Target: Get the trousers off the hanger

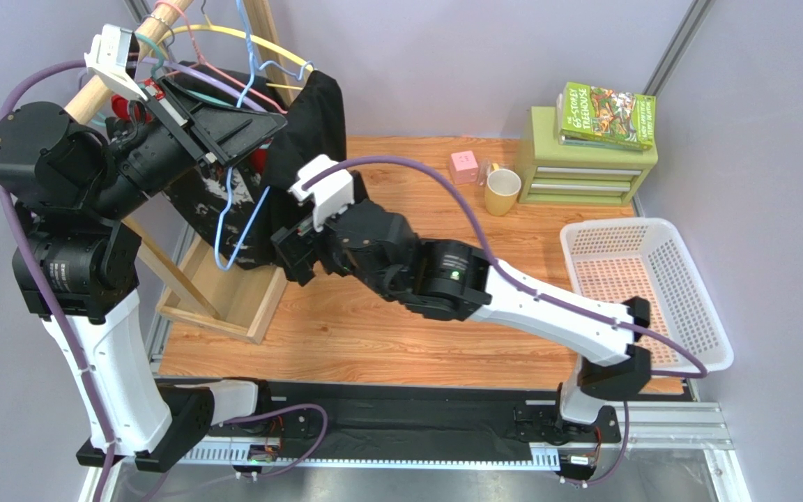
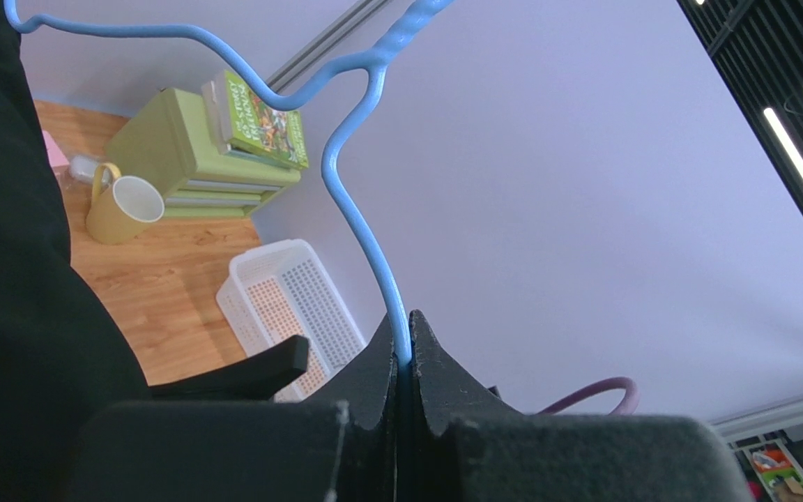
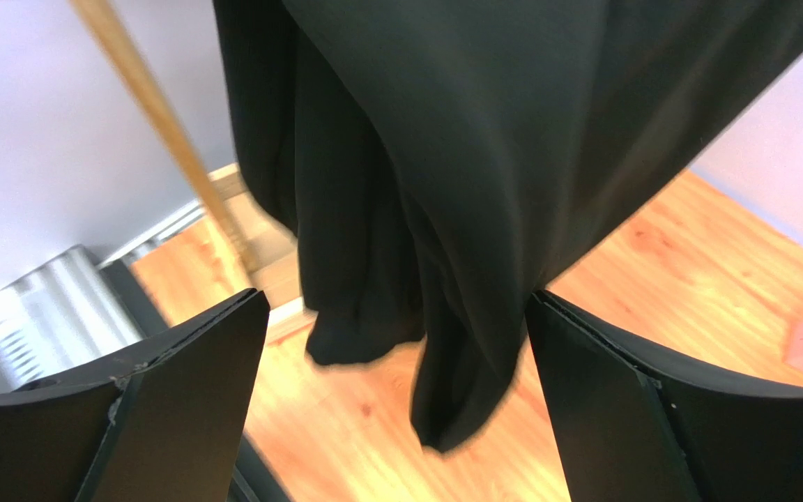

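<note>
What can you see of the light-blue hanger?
The hanger is a thin light-blue rod, plastic by its look, smooth and unbroken. From a thicker junction, one wavy arm runs left toward the black trousers. Another curves down into the left tool, which is shut on it. Its hook is not clear in these views.

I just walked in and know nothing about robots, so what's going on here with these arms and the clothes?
The left claw is shut on the light-blue hanger, holding it up near the wooden rack. The right claw is wide open, with the black trousers hanging down between its fingers, not gripped. Whether the trousers are off the hanger is unclear.
</note>
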